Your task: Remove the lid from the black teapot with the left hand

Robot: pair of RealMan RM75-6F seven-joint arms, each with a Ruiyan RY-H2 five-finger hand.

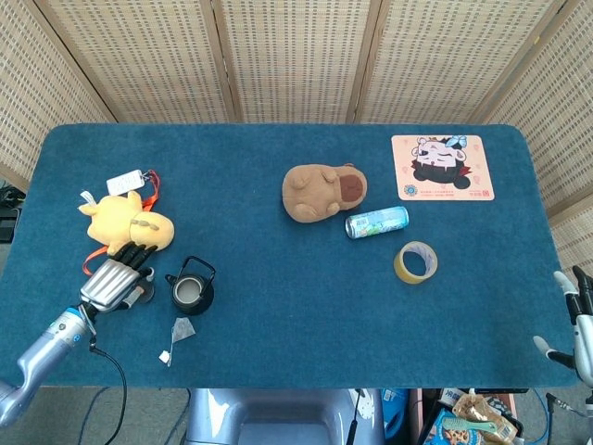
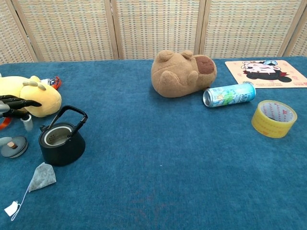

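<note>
Woven rattan screens point(image 1: 296, 56) back your workspace, and below them a blue felt table point(image 1: 278, 241) fills most of both views. At the lower left of the head view you have the black teapot point(image 1: 191, 290) standing upright and open, its handle raised and its pale inner rim showing in the chest view. Its lid point(image 2: 13, 146) lies flat on the felt at the far left edge of the chest view, just beside the pot and apart from it, knob up.

Your left hand point(image 1: 115, 280) sits above the lid at the lower left of the head view, its dark fingers point(image 2: 17, 102) extended and slightly apart, pointing toward the yellow plush toy point(image 1: 125, 222). Nothing is pinched between them; the lid rests on the table below them, the thumb tip still at its knob as the chest view shows it. Your right hand point(image 1: 574, 324) is only partly in view at the lower right edge of the head view, off the table, and its fingers are spread wide open.

A tea bag point(image 2: 41, 176) with string and tag lies in front of the teapot. Toward the centre you have a brown plush capybara point(image 1: 322, 191), a drink can point(image 1: 376, 222) on its side just beside it, a roll of yellow tape point(image 1: 416, 261) lower right of the can, and a cartoon mat point(image 1: 442, 168) at the upper right.
</note>
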